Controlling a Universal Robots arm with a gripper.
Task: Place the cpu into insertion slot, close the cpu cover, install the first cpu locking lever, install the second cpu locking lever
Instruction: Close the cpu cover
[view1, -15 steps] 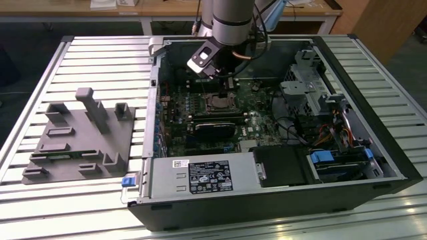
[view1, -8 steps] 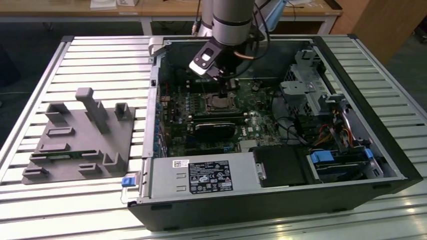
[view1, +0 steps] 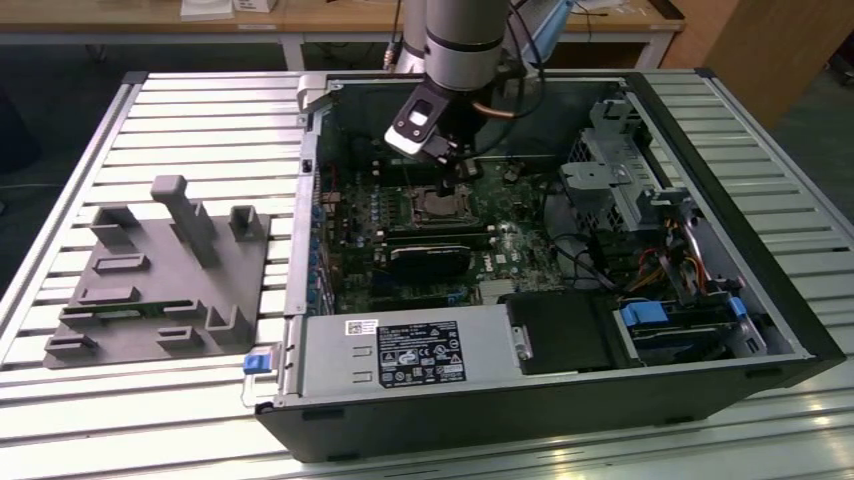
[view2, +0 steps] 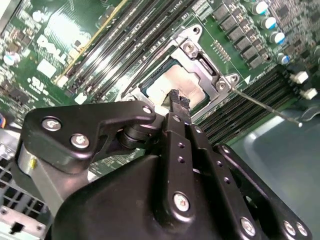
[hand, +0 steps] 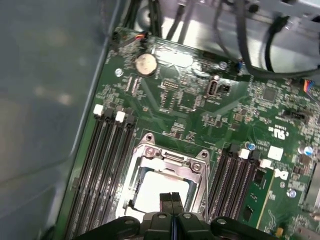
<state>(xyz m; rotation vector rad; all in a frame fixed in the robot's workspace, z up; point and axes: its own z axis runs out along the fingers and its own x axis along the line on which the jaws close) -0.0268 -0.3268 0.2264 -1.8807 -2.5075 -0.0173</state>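
The cpu (view2: 172, 80) (hand: 155, 192) lies flat in the insertion slot (view1: 438, 205), its pale face showing through the window of the silvery cpu cover (view2: 197, 42) (hand: 172, 159), which lies down over it. My gripper (view2: 178, 98) (hand: 171, 198) (view1: 454, 178) hangs just above the chip's face, its fingertips pressed together and shut, with nothing between them. A thin wire locking lever (view2: 265, 104) sticks out free from one corner of the socket, over the memory slots.
Long black memory slots (hand: 107, 165) (hand: 237, 175) flank the socket. A black card with a fan (view1: 430, 262), drive cages (view1: 607, 180), cables (view1: 674, 260) and the power supply (view1: 414, 352) fill the open case. A grey fixture (view1: 160, 280) sits at the exterior view's left.
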